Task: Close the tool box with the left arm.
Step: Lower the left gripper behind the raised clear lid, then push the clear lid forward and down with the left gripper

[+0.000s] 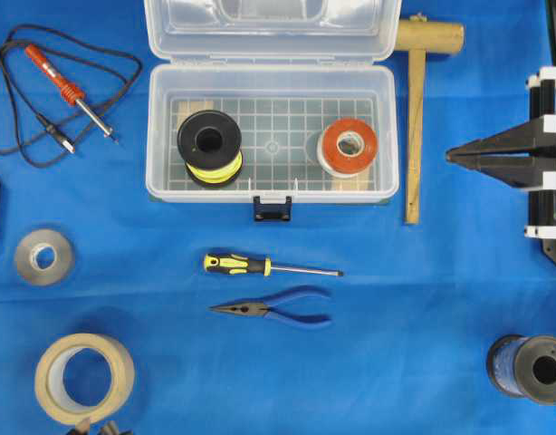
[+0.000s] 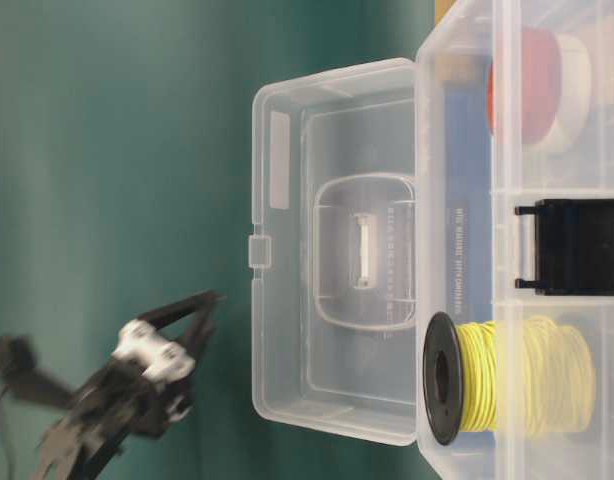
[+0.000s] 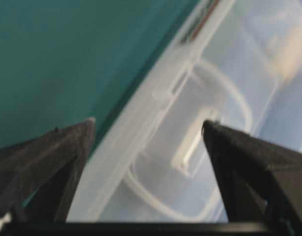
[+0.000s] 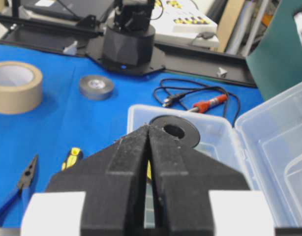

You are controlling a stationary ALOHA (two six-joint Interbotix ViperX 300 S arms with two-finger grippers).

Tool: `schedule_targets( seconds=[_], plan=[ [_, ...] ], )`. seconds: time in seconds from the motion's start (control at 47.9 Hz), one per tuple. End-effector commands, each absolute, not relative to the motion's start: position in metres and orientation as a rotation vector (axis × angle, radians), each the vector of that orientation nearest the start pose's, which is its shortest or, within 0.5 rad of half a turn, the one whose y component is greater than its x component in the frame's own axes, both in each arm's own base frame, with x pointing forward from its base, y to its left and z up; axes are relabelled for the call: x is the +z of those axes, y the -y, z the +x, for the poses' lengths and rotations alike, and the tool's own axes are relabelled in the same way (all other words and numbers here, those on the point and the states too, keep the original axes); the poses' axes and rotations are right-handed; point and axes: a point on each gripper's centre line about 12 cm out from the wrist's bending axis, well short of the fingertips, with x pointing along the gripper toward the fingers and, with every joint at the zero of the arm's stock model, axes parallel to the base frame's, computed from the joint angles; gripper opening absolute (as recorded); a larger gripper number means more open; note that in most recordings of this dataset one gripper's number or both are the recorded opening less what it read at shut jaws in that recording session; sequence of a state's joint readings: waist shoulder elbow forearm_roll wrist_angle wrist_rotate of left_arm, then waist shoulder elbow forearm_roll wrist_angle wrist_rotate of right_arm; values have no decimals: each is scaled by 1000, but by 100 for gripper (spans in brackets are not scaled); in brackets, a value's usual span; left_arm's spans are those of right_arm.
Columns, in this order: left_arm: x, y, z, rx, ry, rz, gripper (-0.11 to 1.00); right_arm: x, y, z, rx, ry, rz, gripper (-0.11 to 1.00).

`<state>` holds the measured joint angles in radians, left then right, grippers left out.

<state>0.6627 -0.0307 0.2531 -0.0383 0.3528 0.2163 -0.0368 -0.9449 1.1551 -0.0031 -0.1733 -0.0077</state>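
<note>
The tool box [image 1: 272,127] stands open on the blue cloth, its clear lid [image 1: 269,27] swung up at the back and its dark latch [image 1: 272,208] at the front. The left arm barely shows in the overhead view. In the table-level view my left gripper [image 2: 202,325] hovers behind the upright lid [image 2: 332,250], apart from it. Its jaws are open wide in the left wrist view, where the left gripper [image 3: 148,122] looks onto the lid's rim [image 3: 141,128] with nothing held. My right gripper [image 1: 450,156] rests shut at the right, its tips [image 4: 149,127] together.
Inside the box sit a yellow wire spool [image 1: 209,145] and an orange spool [image 1: 348,145]. A wooden mallet [image 1: 414,118] lies right of the box, a soldering iron [image 1: 70,86] left of it. A screwdriver [image 1: 269,266], pliers [image 1: 278,310], tape rolls [image 1: 83,376] and a blue spool [image 1: 532,367] lie in front.
</note>
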Motion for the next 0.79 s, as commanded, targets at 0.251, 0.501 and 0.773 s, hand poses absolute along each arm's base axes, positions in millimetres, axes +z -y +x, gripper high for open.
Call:
schedule_targets(
  seconds=[0.251, 0.501, 0.773],
  plan=[
    [271, -272, 355, 541, -766, -84, 88, 292, 8, 206, -39, -26, -10, 0],
    [267, -238, 356, 464, -862, -105, 88, 292, 10, 206, -46, -26, -15, 0],
    [293, -195, 353, 399, -835, -85, 88, 292, 11, 206, -52, -22, -18, 0]
  ],
)
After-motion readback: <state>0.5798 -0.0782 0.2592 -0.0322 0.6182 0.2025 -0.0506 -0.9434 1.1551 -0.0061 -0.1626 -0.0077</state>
